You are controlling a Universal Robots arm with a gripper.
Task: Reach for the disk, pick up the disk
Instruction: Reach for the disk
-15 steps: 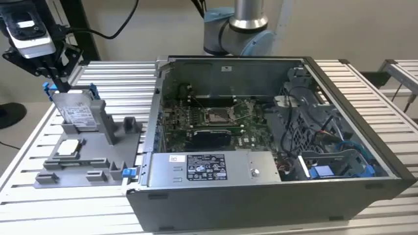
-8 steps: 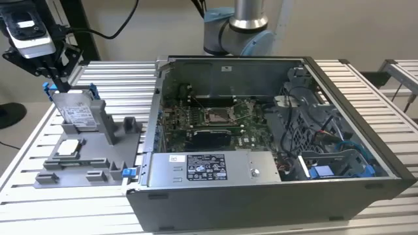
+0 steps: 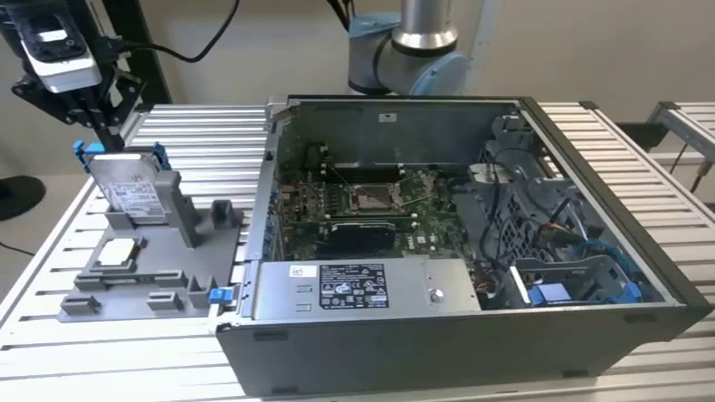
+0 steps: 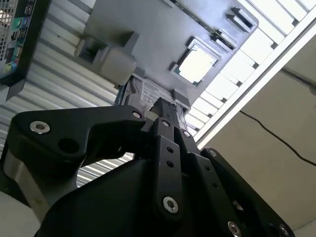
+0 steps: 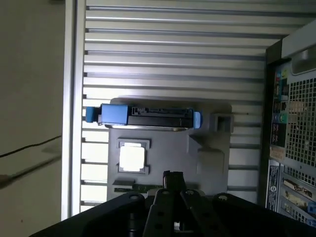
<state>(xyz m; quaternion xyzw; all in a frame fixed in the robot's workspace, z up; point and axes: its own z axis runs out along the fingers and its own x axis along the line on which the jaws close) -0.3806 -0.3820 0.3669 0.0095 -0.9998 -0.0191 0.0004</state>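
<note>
The disk (image 3: 132, 194) is a silver-grey drive with a white label and blue bracket ends. It stands on edge, leaning slightly, in a slot of the grey holder (image 3: 179, 251) at the exterior view's left. My gripper (image 3: 110, 141) hangs straight over it, its black fingertips drawn together just above the disk's top edge. The first wrist view looks down on the disk (image 5: 148, 116) edge-on, beyond the gripper (image 5: 173, 176). In the second wrist view the gripper (image 4: 165, 104) points at the disk's label (image 4: 150, 93). Nothing sits between the fingers.
A small square silver chip (image 3: 117, 249) lies in the grey holder in front of the disk. An open computer case (image 3: 447, 335) with its board and cables exposed stands close at the exterior view's right of the holder. Everything rests on a ribbed metal table (image 3: 201, 126).
</note>
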